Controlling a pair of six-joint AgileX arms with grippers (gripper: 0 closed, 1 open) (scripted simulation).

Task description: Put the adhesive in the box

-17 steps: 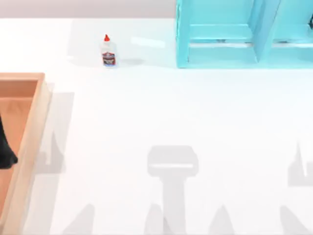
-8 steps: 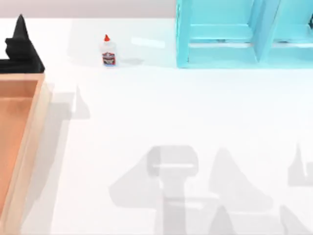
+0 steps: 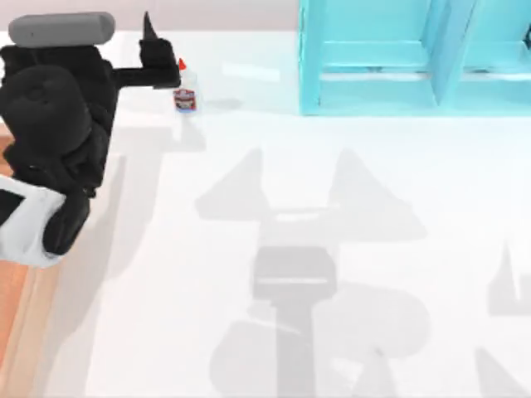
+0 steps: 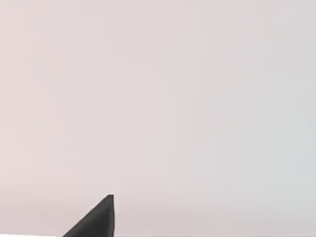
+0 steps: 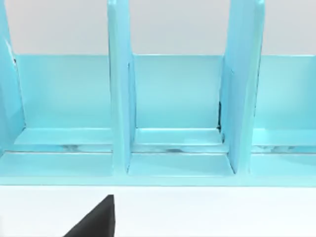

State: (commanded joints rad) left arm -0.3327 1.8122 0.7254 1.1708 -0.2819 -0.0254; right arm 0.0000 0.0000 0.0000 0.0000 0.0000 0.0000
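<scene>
The glue bottle (image 3: 185, 89) stands upright on the white surface (image 3: 332, 191), well to the left of the turquoise shelf unit (image 3: 398, 58) and beyond the far end of the wooden box (image 3: 17, 332), with your left hand (image 3: 158, 62) right beside its orange-red cap; you cannot tell from these views whether that hand's fingers are apart or together. Expect a light, slightly squeezable plastic bottle with smooth sides that tips easily, so take it across the white body around the label, not by the tapered cap. Your right hand (image 5: 96, 219) is parked facing the shelf unit, its fingers equally unreadable.
</scene>
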